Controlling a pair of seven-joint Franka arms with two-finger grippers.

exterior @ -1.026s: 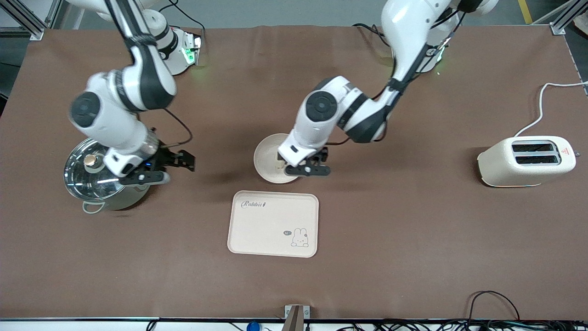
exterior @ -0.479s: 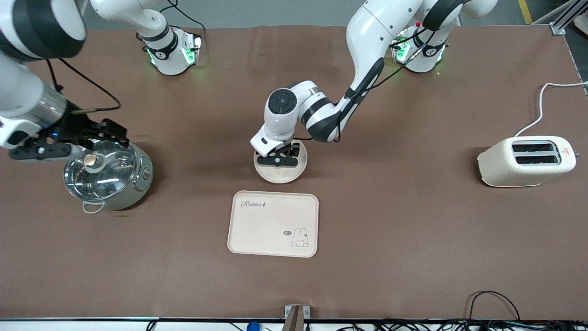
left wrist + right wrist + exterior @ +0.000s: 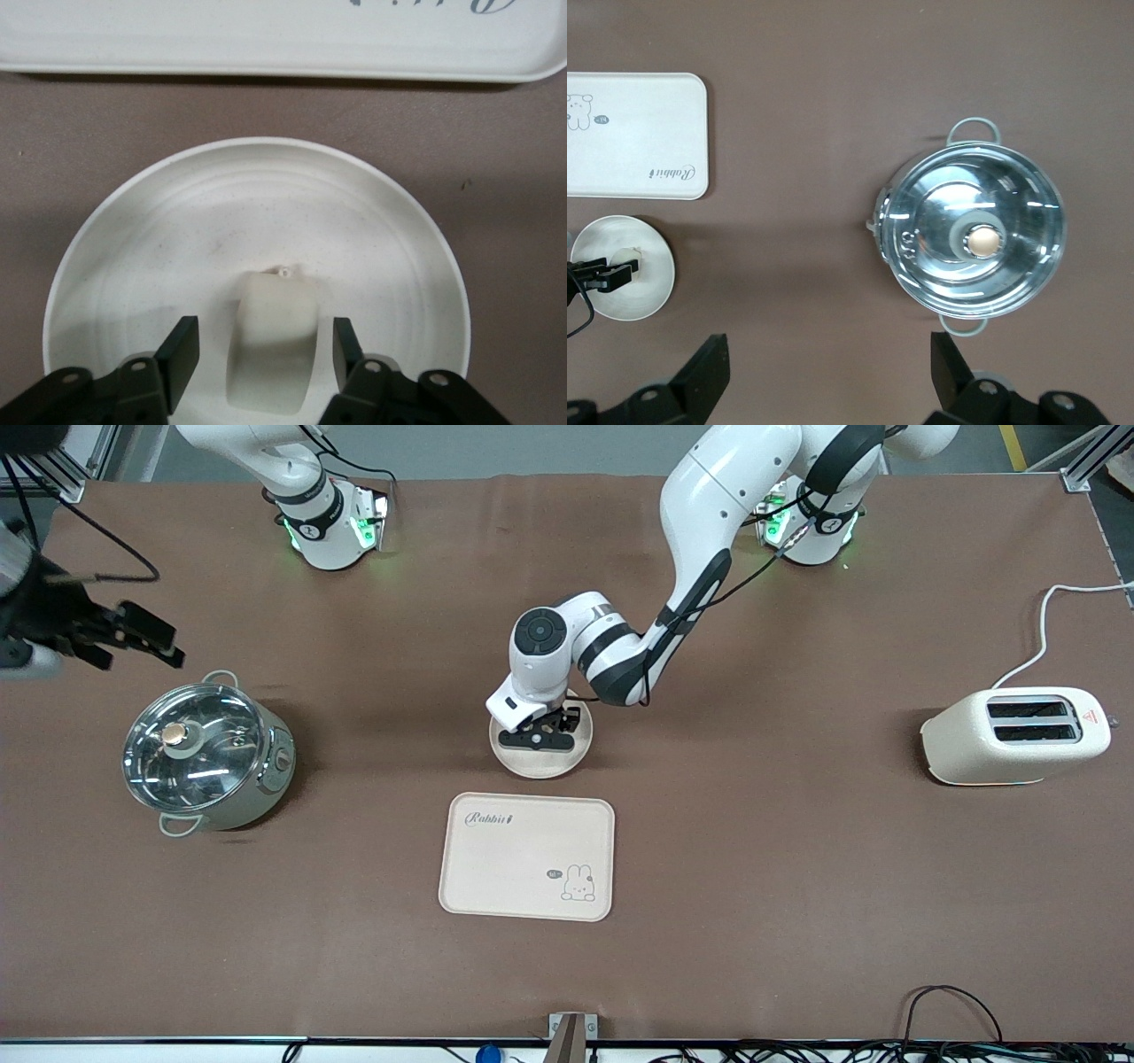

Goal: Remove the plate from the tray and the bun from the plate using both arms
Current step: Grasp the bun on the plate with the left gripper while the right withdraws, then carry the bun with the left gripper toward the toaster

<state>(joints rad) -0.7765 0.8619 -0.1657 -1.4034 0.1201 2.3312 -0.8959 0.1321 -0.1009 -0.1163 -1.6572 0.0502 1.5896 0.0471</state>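
The round cream plate (image 3: 530, 764) lies on the brown table, farther from the front camera than the tray. The small pale bun (image 3: 270, 336) lies on the plate (image 3: 266, 199) near its middle. My left gripper (image 3: 542, 737) is low over the plate and open. Its fingers stand on either side of the bun with a gap on each side, as the left wrist view (image 3: 264, 336) shows. My right gripper (image 3: 115, 645) is open and empty, high over the table's right-arm end. Its wrist view (image 3: 830, 354) looks down on the pot.
The rectangular cream tray (image 3: 523, 859) with a rabbit drawing lies just nearer the camera than the plate (image 3: 266, 35) (image 3: 629, 133). A steel pot with a glass lid (image 3: 204, 748) (image 3: 974, 239) stands toward the right arm's end. A cream toaster (image 3: 1014, 735) stands toward the left arm's end.
My right gripper has risen from beside the pot and moved toward the right arm's end of the table. My left gripper has shifted over the plate's middle, its fingers now beside the bun.
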